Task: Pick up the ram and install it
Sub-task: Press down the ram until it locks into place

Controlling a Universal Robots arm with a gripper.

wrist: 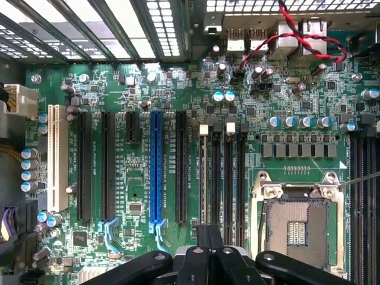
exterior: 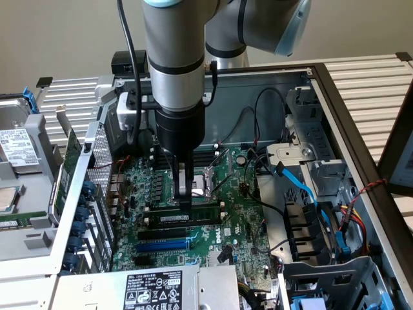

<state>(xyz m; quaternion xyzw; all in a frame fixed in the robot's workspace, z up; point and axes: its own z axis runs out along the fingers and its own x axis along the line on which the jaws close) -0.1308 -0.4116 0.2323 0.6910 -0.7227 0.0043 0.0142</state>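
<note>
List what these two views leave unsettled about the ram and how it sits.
- Exterior view: whether the ram is fully seated and latched. Its ends are too small to tell, and the gripper stands over part of it.
- Exterior view: the print on the ram's pale label is too small to read.
- Wrist view: one end of the memory slots is hidden behind the gripper.

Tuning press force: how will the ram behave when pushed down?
Probably stiff and light: the ram is a thin, narrow board. It seems to stand on edge, so an off-centre push from the claw could tilt it. Exposed circuitry suggests fragility.
</note>
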